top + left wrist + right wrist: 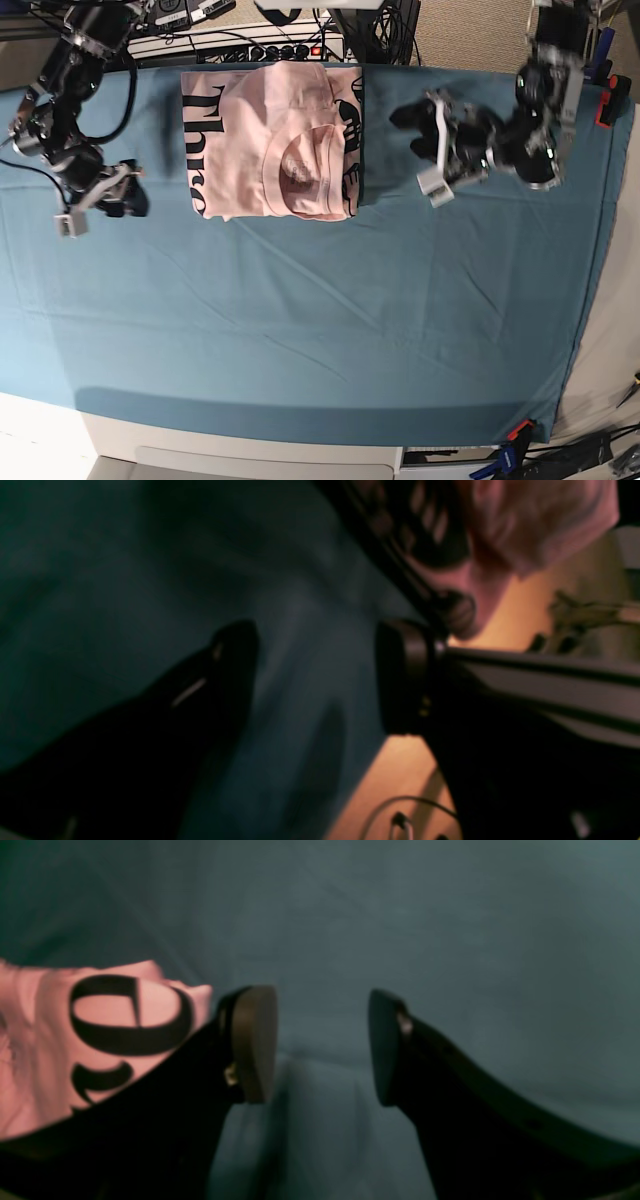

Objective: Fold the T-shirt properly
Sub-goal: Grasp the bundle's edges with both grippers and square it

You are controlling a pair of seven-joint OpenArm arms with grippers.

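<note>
The T-shirt point(270, 140) lies folded into a rough rectangle at the back middle of the teal cloth, pale pink with black lettering showing along its left and right edges. My right gripper point(133, 188) sits just left of it, jaws open and empty. In the right wrist view, its gripper point(322, 1045) hangs over bare cloth, and the T-shirt point(45, 1050) lies past the left finger. My left gripper point(408, 132) is to the right of the shirt, apart from it. The left wrist view shows that gripper point(317, 670) open, with a pink T-shirt edge point(525, 525) at upper right.
The teal table cloth point(300, 330) covers the whole table and is lightly creased. Cables and a power strip point(250, 45) run along the back edge. A clamp point(517, 432) holds the cloth at the front right corner. The floor point(395, 780) shows past the table's edge.
</note>
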